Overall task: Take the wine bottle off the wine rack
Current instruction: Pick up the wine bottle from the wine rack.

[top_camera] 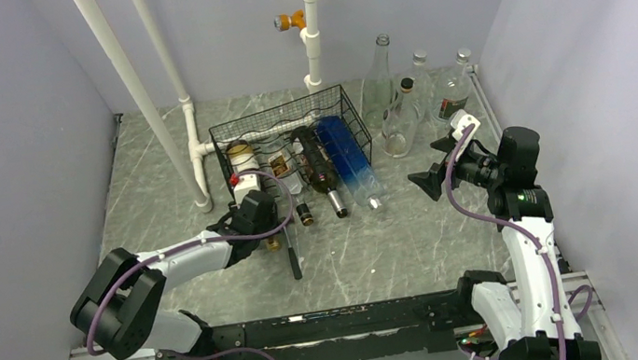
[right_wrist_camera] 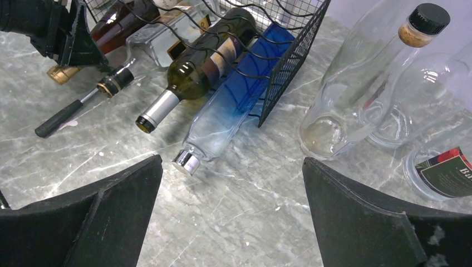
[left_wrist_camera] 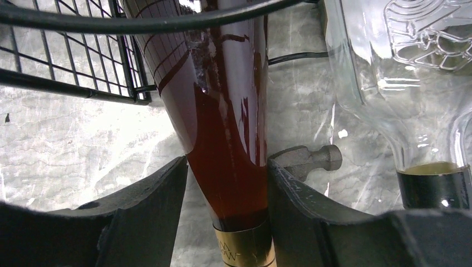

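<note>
At the front of the wine rack [top_camera: 290, 137], the left pincer [left_wrist_camera: 227, 167] closes around the neck of the wine bottle [left_wrist_camera: 222, 100] lying in the leftmost slot, while the right pincer [right_wrist_camera: 232, 161] hangs spread wide.

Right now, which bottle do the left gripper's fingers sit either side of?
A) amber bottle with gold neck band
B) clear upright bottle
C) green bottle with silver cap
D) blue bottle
A: the left wrist view shows the left gripper flanking the amber bottle at its neck.
</note>
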